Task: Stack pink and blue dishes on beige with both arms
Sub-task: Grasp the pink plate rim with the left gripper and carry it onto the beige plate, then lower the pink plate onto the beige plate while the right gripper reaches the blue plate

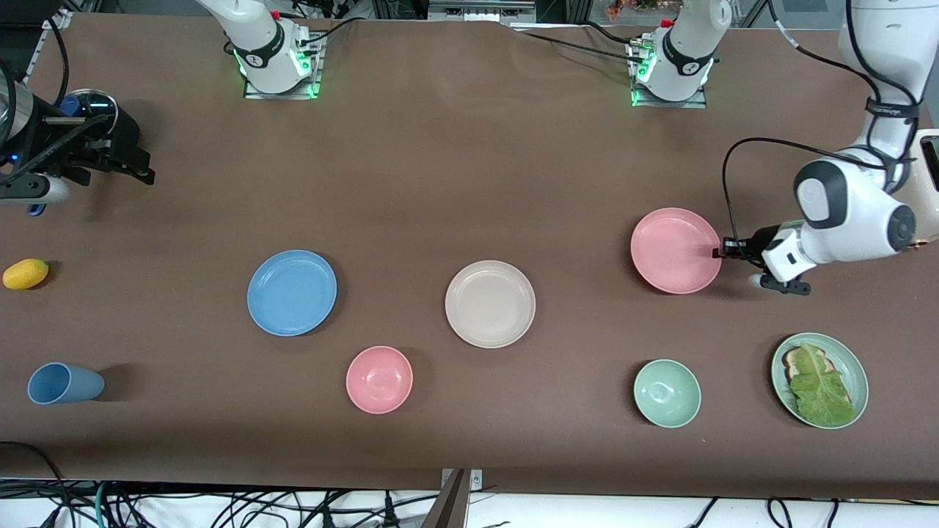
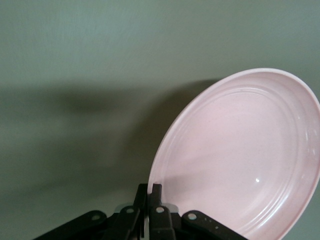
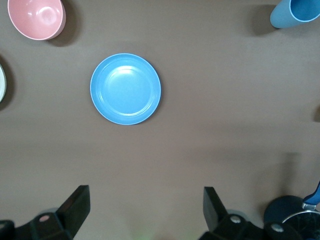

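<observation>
- The brown table [image 1: 455,183] carries everything, and my two arms reach in from its two ends.
- My left gripper [image 1: 722,252] is pinched narrow on the rim of the pink plate [image 1: 676,250] at the left arm's end of the table; in the left wrist view the fingers [image 2: 155,197] clamp that rim and the plate [image 2: 240,160] looks tilted up.
- My right gripper [image 1: 136,167] hangs high over the right arm's end of the table, jaws spread wide and holding nothing, with the blue plate [image 3: 125,89] in its wrist view.
- The blue plate [image 1: 292,292] lies flat, well apart from the beige plate [image 1: 490,303], which sits bare near the table's middle.
- Nearer the front camera: a pale green plate [image 1: 851,367] with lettuce, a pink bowl [image 1: 379,379], a green bowl [image 1: 667,393], a blue cup [image 1: 64,383] standing upright.
- A small yellow fruit [image 1: 26,273] lies near the right arm's end.
</observation>
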### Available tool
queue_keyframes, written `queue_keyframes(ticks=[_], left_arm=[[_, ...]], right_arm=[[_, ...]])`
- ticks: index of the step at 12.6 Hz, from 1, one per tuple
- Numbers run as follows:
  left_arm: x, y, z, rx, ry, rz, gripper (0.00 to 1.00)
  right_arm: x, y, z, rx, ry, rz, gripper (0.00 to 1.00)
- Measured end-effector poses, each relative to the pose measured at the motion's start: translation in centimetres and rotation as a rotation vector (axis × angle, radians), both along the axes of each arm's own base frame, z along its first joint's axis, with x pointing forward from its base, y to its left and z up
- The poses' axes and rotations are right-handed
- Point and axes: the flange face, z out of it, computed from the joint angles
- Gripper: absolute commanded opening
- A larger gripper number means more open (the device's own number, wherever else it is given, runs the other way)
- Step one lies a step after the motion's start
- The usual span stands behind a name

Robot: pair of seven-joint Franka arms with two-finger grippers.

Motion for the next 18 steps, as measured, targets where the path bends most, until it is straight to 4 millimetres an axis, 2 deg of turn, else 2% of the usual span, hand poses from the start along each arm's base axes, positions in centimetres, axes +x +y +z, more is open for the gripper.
queue_keyframes(ticks=[2,6,9,11,14,18], left_arm=[[1.9,-2.7,2.6,0.005,0.0,0.015,0.0],[3.5,-12.1,4.3,-0.016,0.017,0.05,0.0],[4.6,-18.9,5.5,-0.027,0.028,0.101,0.0],[5.1,-22.1,5.8,-0.02,0.032,0.12,0.0],[5.7,-27.0,4.9,-0.003,0.032,0.167,0.0],[4.9,-34.4,2.1,0.018,0.02,0.231,0.0]], right_arm=[[0.2,-0.1,-0.2,0.0,-0.003,-0.001,1.0],[0.5,0.0,-0.8,0.0,0.006,0.012,1.0],[1.9,0.1,-3.3,0.0,0.024,0.018,1.0],[2.9,0.2,-5.1,0.001,0.034,0.021,1.0],[4.8,0.5,-8.8,0.001,0.038,0.025,1.0],[7.4,1.1,-14.2,0.003,0.036,0.036,0.99]])
